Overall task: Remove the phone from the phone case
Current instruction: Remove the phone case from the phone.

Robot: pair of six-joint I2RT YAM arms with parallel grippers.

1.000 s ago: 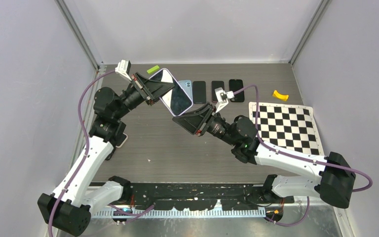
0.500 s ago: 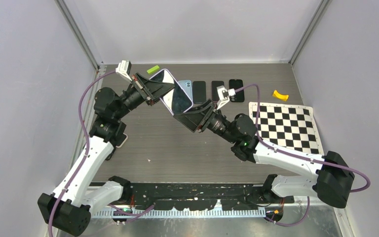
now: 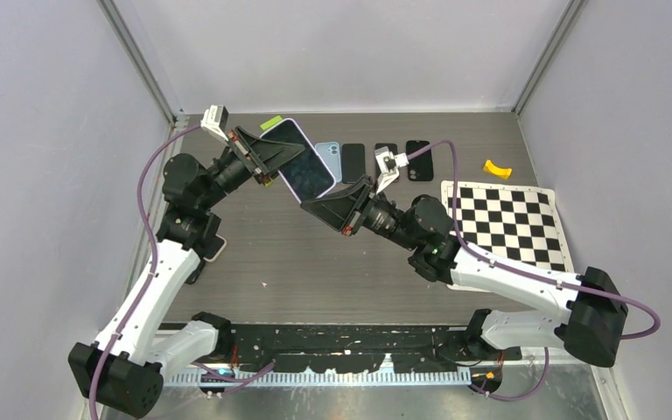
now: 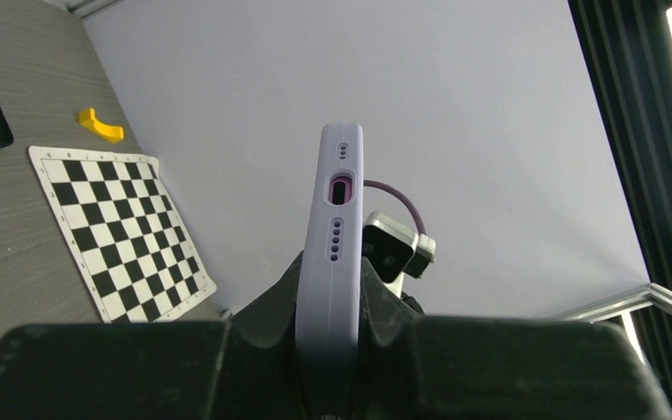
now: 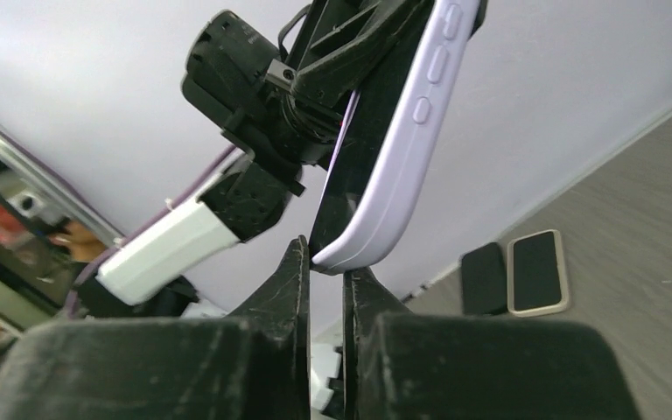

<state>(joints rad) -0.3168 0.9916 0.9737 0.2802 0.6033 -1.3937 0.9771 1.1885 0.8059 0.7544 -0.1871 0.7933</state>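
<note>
**Fig. – Two-arm hold, phone in case, above the tabletop.**

(a) L end effector [image 4: 337, 282]: fingers pressed onto the two broad faces of the lavender phone case [image 4: 339, 219], gripping it across one long side. In the L wrist view the case stands edge-on and upright, w/ the charging-port cutout [image 4: 341, 189] and speaker holes facing the camera.

(b) Phone [image 3: 306, 168]: seated in the case, dark screen turned up toward the top camera, lavender rim all round. It is held in the air over the rear-centre of the tabletop [image 3: 315, 262], tilted, touching no surface.

(c) R end effector [image 5: 325, 259]: fingers drawn nearly together w/ only a narrow gap. The lower corner of the case sits btw the two tips, screen side against one finger [image 5: 296, 262], back of the case against the other – it appears pinched there. Side buttons [image 5: 431, 63] of the case show along the long edge above.

(d) Background, all on the tabletop: a row of flat handsets behind the arms, one light blue [image 3: 330, 160], the others dark [image 3: 353, 163], one partly hidden by the R wrist camera; a checkerboard sheet [image 3: 507, 229] at R; a small yellow piece [image 3: 497, 168] just beyond it; a green piece [image 3: 271, 122] at the rear, near the L wrist.
</note>
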